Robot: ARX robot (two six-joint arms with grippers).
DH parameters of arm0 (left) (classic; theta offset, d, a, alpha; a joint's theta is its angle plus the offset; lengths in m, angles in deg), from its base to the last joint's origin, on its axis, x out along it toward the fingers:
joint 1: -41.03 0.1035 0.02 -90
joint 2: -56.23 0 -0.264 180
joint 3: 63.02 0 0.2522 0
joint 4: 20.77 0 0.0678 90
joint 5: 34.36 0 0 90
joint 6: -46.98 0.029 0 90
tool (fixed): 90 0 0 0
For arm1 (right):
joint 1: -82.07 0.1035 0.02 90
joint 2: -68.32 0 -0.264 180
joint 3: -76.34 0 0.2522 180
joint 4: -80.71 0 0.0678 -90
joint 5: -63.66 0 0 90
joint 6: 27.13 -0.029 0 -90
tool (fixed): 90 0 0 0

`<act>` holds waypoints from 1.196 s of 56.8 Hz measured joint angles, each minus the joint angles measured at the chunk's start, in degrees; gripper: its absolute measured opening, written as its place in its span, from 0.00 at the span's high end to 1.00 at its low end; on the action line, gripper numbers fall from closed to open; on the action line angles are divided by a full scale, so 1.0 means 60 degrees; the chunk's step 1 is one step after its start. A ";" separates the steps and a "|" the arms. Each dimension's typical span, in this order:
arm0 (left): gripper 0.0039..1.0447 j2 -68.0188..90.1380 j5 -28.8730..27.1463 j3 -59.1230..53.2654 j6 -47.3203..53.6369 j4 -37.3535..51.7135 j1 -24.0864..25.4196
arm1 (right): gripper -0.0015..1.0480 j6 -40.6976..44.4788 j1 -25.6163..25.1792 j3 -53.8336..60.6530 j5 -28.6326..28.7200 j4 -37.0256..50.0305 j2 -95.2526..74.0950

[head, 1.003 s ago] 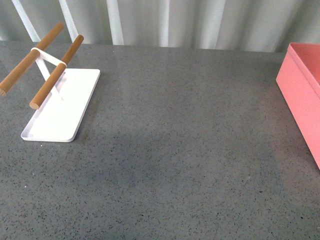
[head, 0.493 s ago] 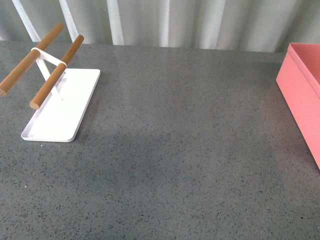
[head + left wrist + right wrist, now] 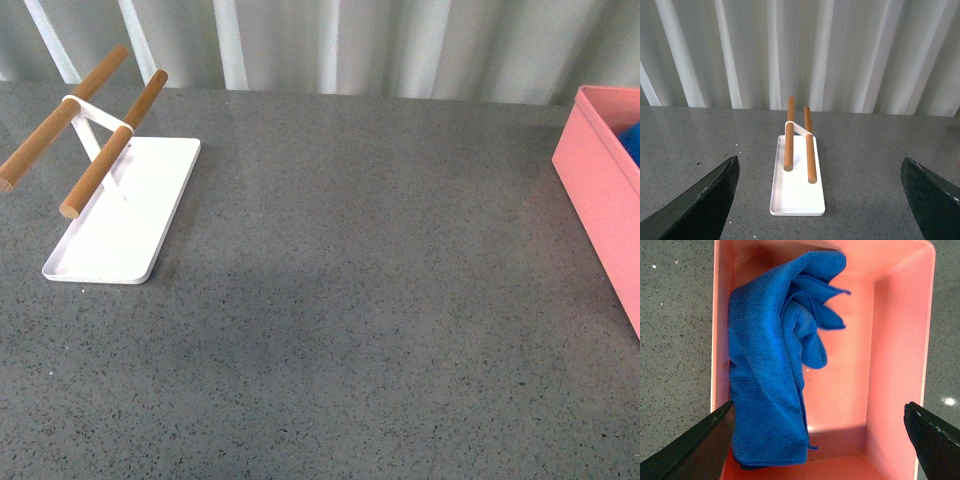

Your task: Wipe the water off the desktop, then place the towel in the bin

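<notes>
The blue towel point(image 3: 765, 365) lies crumpled inside the salmon-pink bin point(image 3: 895, 340), along one long wall. My right gripper point(image 3: 818, 405) hangs open and empty above the bin, one finger point(image 3: 695, 450) over the towel's side and the other past the opposite wall. In the front view the bin point(image 3: 600, 190) stands at the right edge of the speckled grey desktop point(image 3: 350, 300), with a sliver of the towel point(image 3: 632, 143) showing over its rim. My left gripper point(image 3: 819, 165) is open and empty above the desktop, facing the white rack. Neither arm shows in the front view.
A white rack point(image 3: 120, 210) with two wooden bars stands at the far left of the desktop; it also shows in the left wrist view point(image 3: 797, 190). A ribbed white wall point(image 3: 330, 45) runs behind the desktop.
A sliver of blue towel now shows inside the bin in the front view; it was not there in the earlier frames. The rack and the bin have not moved.
</notes>
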 joint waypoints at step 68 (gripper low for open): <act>0.06 0.0000 -0.0007 0.0000 0.0004 0.0000 0.0000 | 0.97 -0.1978 0.1115 1.2553 0.2131 1.5231 0.7060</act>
